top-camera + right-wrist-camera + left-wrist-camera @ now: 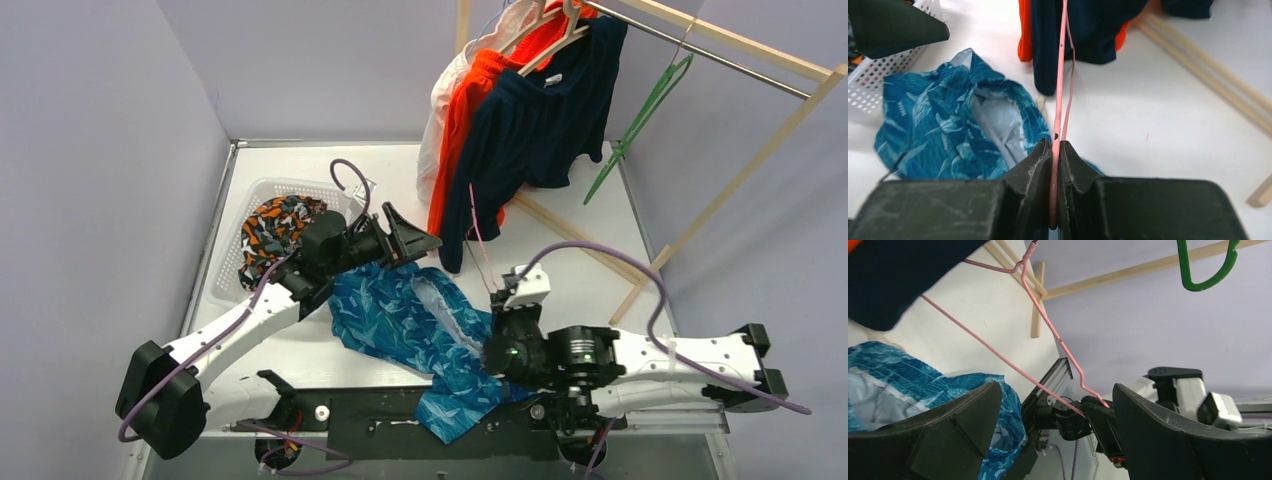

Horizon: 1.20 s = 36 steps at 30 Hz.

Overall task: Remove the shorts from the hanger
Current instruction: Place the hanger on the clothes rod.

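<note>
1. Shorts tally: two of five look done. The blue patterned pair (400,320) is off and lies on the table (400,165) between the arms.
2. Left to do: navy pair (535,120), orange pair (470,110) and white pair (445,100), all hanging on the rack.
3. Right claw (1054,145) is clamped on the bare pink hanger (1060,90). Left claw (408,232) has its jaws apart, empty, over the blue pair's edge.
4. Basket (262,185) holds only the camouflage pair (275,228); the blue pair sits just beside it.

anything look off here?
Teal shorts lie sprawled on the table, not in the basket, one end spilling over the near edge onto the black base rail. Right gripper pinches a bare pink hanger.
</note>
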Motion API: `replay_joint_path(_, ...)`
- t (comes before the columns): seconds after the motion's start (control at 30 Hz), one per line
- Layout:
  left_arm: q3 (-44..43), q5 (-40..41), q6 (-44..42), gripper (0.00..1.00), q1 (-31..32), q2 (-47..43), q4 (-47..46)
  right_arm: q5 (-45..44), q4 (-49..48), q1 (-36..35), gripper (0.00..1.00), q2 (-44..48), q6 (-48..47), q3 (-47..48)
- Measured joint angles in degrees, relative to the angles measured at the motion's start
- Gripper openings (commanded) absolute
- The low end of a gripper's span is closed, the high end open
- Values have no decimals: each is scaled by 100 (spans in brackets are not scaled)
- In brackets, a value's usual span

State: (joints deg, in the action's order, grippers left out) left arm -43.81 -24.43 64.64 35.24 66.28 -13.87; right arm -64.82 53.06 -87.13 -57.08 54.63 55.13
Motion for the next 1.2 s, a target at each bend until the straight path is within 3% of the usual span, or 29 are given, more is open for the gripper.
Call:
replay_joint_path(0.2, -463, 72, 177, 82, 474, 640, -9, 758, -916, 4, 0, 1740, -579, -973)
replay_joint_path(0.33, -896, 337, 289, 79, 955, 1126, -11, 962, -1036, 4, 0, 1847, -621, -922)
replay_joint_path(0.57, -940, 632, 844, 55, 1392, 1576, -341, 1025, -643, 4, 0, 863, -326, -605)
replay_joint_path(0.77, -846, 804, 1003, 13, 1510, 1700, -348, 1023, -468, 4, 1, 719, -190, -584)
replay_joint_path(0.9, -697, 835, 1099, 0, 1543, 1663, -413, 1139, -437, 4, 9, 807, -229, -570)
replay_joint_path(1.2, -337, 372, 1071, 0, 1545, 1580, -951, 1604, -570, 2, 49, 1283, -487, -525)
